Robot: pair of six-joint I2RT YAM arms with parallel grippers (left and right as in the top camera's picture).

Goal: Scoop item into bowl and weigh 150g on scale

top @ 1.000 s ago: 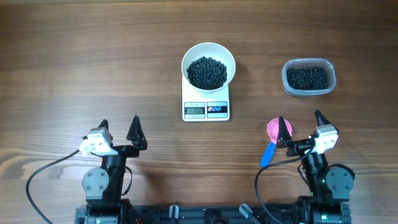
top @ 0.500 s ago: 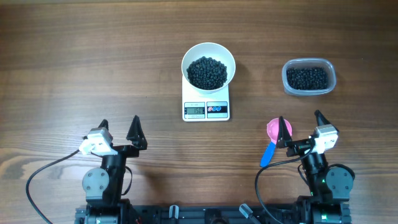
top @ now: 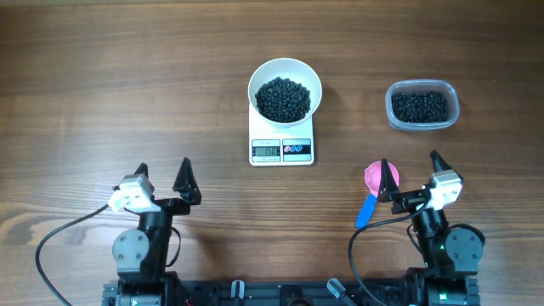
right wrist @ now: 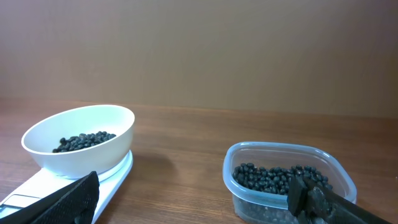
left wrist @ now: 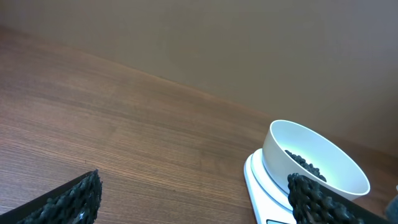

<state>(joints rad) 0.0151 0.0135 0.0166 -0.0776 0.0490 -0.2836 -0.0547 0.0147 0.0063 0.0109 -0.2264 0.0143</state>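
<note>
Black beads (top: 283,99) sit heaped in the white bowl (top: 259,76), and that bowl rests squarely on the scale (top: 282,150), up at the middle of the wooden tabletop (top: 102,76). The scale's display faces the arms, but its digits are too small to call with any confidence. Down at the near edge, both arms hold their jaws well above the tabletop. Left jaws stand wide apart with nothing between them, and the bowl and scale lie well ahead and off to their right. From the left wrist, the bowl shows just above the right-hand finger (left wrist: 311,199) rather than in the gap, which frames bare wood and part of the scale. Right jaws, same story: spread wide, gripping nothing. From the right wrist, the bowl and scale show above the left-hand finger and a clear tub (top: 390,106) holding more beads shows above the right-hand one, with bare wood in the gap between. Seen from overhead, that tub lies ahead of the right jaws, well apart from them and to the right of the scale. A scoop (top: 375,178) with a pink cup and a blue handle lies flat on the tabletop, in the overhead view by the right jaws' inner finger, outside the gap. From above that finger overlaps the pink cup, and I cannot tell whether they touch.
</note>
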